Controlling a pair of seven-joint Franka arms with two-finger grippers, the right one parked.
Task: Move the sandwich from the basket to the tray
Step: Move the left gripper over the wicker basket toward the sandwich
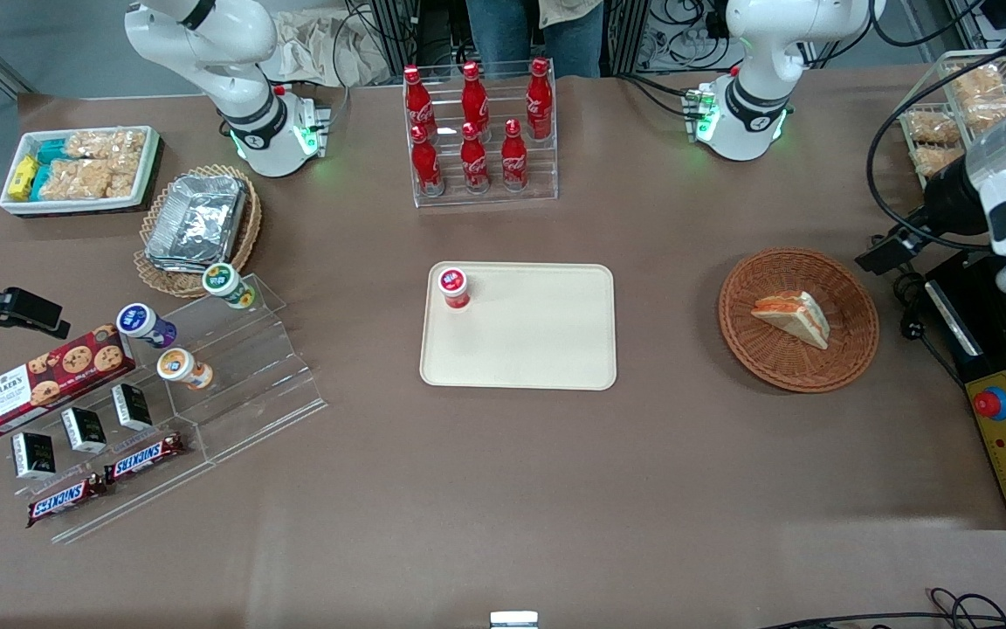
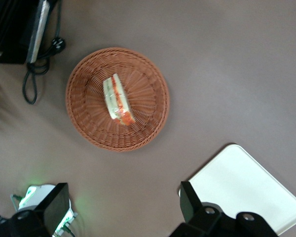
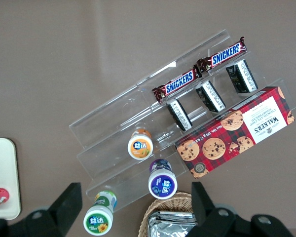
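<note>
The sandwich (image 1: 791,319) (image 2: 117,98), a white-bread wedge with orange-red filling, lies in the round reddish-brown wicker basket (image 1: 852,354) (image 2: 89,131) toward the working arm's end of the table. The cream tray (image 1: 529,349) (image 2: 246,187) sits at mid-table, beside the basket. My gripper (image 1: 892,249) (image 2: 121,202) hangs high above the table at the working arm's end, a little farther from the front camera than the basket. Its black fingers (image 2: 187,200) stand wide apart and open, with only bare table between them.
A red-capped cup (image 1: 453,286) stands on one corner of the tray. A rack of cola bottles (image 1: 478,131) stands farther back. A yellow control box (image 1: 1005,437) and cables (image 2: 34,74) lie beside the basket. Snack stands and bins (image 1: 206,376) fill the parked arm's end.
</note>
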